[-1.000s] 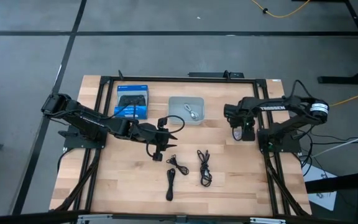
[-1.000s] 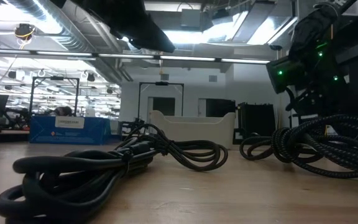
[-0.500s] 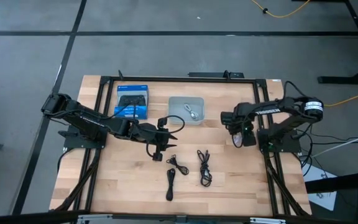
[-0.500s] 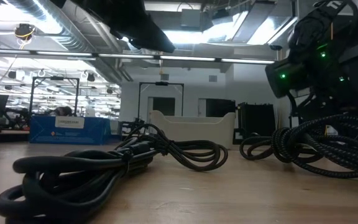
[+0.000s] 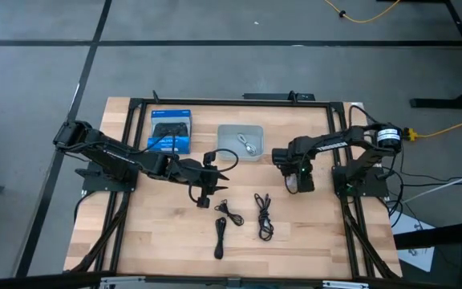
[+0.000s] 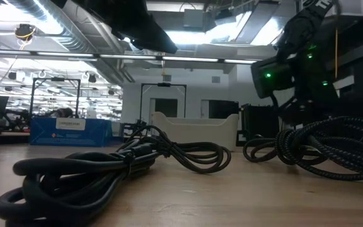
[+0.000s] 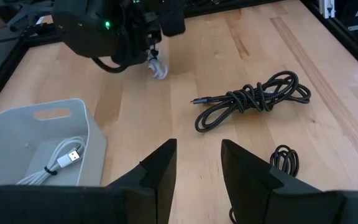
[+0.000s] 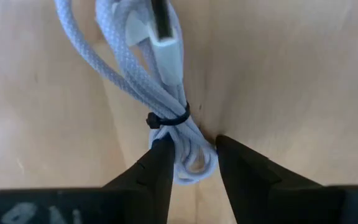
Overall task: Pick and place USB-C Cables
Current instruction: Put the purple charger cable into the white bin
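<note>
My right gripper hangs over the table's middle right, part open around a light grey braided USB-C cable. From the left wrist view that cable lies on the table under it. A white cable lies in the grey tray. Three black cables rest on the wood in the near half: a small coil, a braided bundle and a straight bundle. My left gripper is open over the table's middle, touching nothing. My right gripper has the light grey cable between its two open fingers at the looped end of the bundle, just behind the black tie. The fingers point down from above. The rest of the bundle, with its connector, lies on the wood ahead of them.
A blue box sits at the far left beside the tray. A black metal frame runs around the table's edges. My left arm's own black wire loops near the tray. Bare wood lies between the tray and the right gripper.
My right gripper has travelled toward the table's left, from beside its base toward the tray. The left arm and the black cables have kept still.
</note>
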